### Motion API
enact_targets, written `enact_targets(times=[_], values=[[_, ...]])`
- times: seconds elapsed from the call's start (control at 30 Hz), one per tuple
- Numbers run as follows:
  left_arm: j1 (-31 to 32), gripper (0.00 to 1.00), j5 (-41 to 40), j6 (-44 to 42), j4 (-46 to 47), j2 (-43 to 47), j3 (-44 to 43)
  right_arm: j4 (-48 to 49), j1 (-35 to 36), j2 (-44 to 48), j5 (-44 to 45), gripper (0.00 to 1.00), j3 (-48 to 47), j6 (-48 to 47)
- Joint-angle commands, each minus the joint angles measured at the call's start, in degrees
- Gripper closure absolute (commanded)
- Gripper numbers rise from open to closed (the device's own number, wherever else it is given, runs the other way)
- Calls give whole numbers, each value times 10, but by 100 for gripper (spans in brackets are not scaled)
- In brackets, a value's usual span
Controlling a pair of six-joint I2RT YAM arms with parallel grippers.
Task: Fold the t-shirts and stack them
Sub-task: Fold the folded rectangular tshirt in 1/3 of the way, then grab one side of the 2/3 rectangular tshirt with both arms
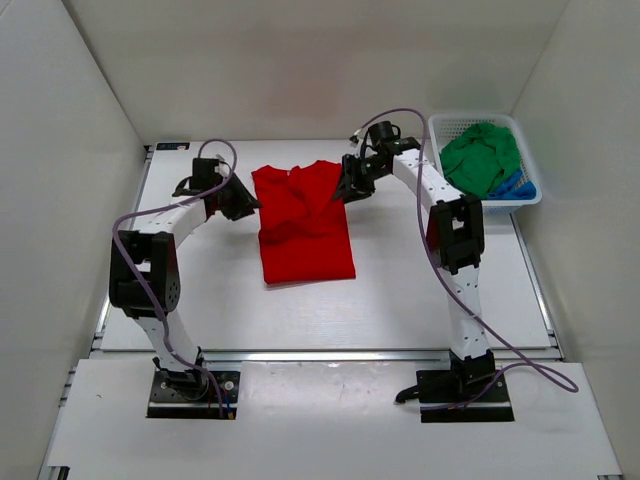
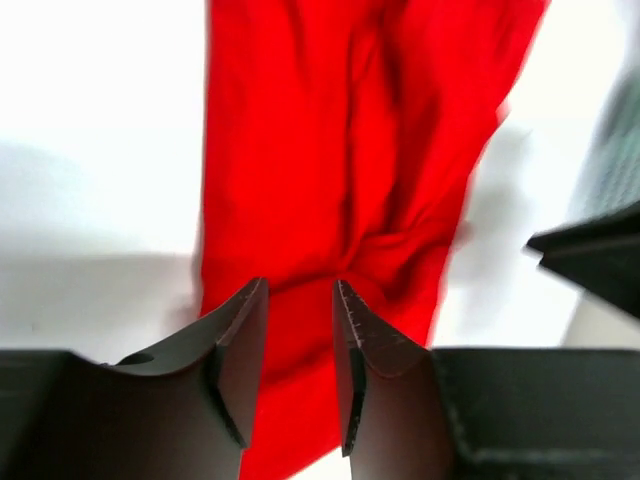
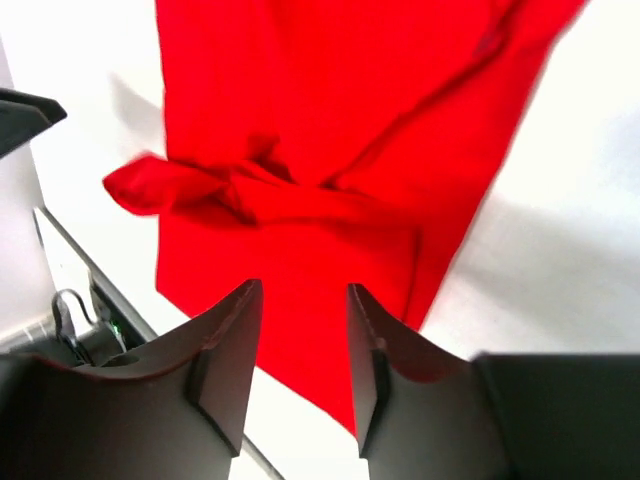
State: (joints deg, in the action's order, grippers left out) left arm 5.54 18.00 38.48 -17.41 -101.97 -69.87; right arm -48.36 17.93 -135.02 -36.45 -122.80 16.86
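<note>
Red cloth takes up the middle of the white counter (image 1: 420, 310). It is one red t-shirt (image 1: 305, 230), lying rumpled and partly folded, with its collar toward the far wall. It is one of three shirts in the room.

Two arms reach in at its far end. The left arm (image 1: 160, 225) comes to the shirt's left shoulder edge. The left jaws stand parted over the cloth, and the red shows through the gap between them. The right arm (image 1: 452, 235) comes to the opposite top corner. The right jaws are parted over the fabric too, with a bunched fold of red lying just beyond them.

At the far right back corner sits one white plastic lattice basket (image 1: 438, 128) holding the other two shirts. One green t-shirt (image 1: 482, 158) is heaped on top, and one blue t-shirt (image 1: 517, 187) peeks out from under it at the near right.
</note>
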Motion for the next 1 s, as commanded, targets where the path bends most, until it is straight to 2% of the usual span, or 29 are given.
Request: enact_targets(times=[0.0,0.1,0.2,0.3,0.37,0.5,0.57,0.7,0.97], values=[[-25,57,28,98,116,31,7,56,-15,29,15,62,-25,47],[-22,57,-8,105,122,80,53,84,-18,77,45,60,32,50],[-14,55,-6,64,86,116,107,118,-18,159,57,54,160,45],[8,54,-23,35,50,186,194,180,-10,227,68,49,330,48],[45,53,-74,33,44,256,273,221,-4,298,77,48,461,55],[91,54,-124,68,50,331,366,297,9,370,67,50,608,73],[103,55,-127,79,55,351,399,320,20,378,73,53,640,73],[153,54,-179,121,66,364,424,345,32,384,86,53,679,90],[197,54,-232,211,127,379,462,439,55,378,110,52,751,184]])
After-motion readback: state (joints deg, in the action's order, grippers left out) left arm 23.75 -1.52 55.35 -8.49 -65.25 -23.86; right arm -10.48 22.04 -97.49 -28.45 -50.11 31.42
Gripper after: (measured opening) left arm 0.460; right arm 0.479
